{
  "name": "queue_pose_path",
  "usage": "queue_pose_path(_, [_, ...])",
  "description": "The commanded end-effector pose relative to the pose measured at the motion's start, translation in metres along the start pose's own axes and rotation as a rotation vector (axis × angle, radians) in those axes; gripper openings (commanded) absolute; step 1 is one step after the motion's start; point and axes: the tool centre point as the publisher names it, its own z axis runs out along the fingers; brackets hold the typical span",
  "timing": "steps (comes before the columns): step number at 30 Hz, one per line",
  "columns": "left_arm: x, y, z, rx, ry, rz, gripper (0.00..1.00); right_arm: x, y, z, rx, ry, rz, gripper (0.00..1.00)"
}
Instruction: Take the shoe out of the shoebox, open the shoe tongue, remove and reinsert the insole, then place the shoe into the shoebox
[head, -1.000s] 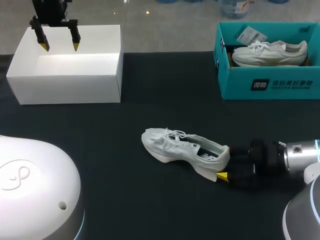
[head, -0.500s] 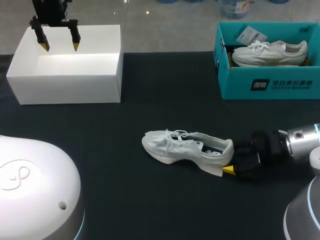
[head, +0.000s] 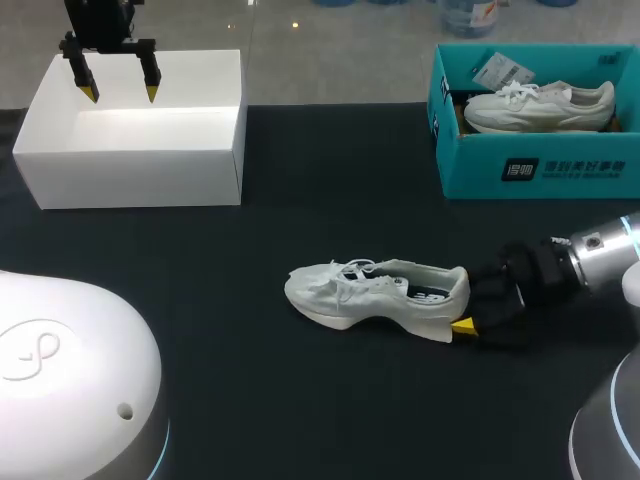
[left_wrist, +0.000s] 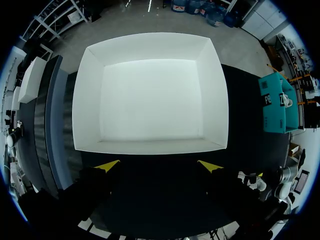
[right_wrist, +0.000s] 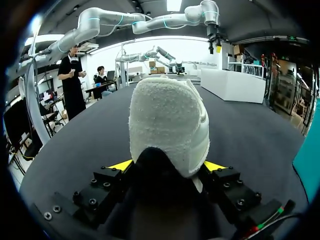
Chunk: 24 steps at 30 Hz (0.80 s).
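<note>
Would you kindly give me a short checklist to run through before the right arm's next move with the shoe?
1. Grip: the right gripper is shut on the white shoe at its heel: ok.
2. Support: the white shoe sits sole-down on the table: ok.
3. Insole seated flat inside: looks ok, its white print shows in the dark opening.
4. Other arm: the left gripper is open, above the white box, far from the shoe: ok.
5. Inside of the white box empty: ok.
6. Room in the teal box: not ok, it holds a second shoe.
</note>
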Motion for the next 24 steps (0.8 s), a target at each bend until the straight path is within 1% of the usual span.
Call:
queue_pose_path(1, [0.0001,0.0005,0.0,0.0,-0.001,0.0,1.0,-0.0059,0.0033,-0.0047,0.018,0.032,0.0,0.36])
queue_pose_path(5, [0.0001,0.0005,0.0,0.0,-0.001,0.0,1.0,-0.0064,0.0046,-0.0049,0.023,0.034,-0.002,0.38])
queue_pose_path(7, [0.0001,0.0005,0.0,0.0,-0.001,0.0,1.0,-0.0066,0.0047,-0.0041,0.025,0.037,-0.003,0.41])
queue_pose_path(9, [0.0001,0.0005,0.0,0.0,-0.001,0.0,1.0,-0.007,0.0047,-0.0035,0.027,0.045,-0.007,0.47])
queue_pose_path(11, [0.0001,0.0005,0.0,0.0,-0.001,0.0,1.0,-0.0071,0.0047,-0.0035,0.031,0.049,-0.008,0.48])
queue_pose_path(14, [0.0001,0.0005,0.0,0.0,-0.001,0.0,1.0,-0.0075,0.0047,-0.0037,0.034,0.058,-0.012,0.48])
queue_pose_path(19, [0.0001,0.0005,0.0,0.0,-0.001,0.0,1.0,-0.0097,0.0035,-0.0044,0.041,0.069,-0.018,0.44])
queue_pose_path(24, [0.0001,0.0005,0.0,0.0,-0.001,0.0,1.0,-0.013,0.0033,-0.0034,0.043,0.078,-0.021,0.45])
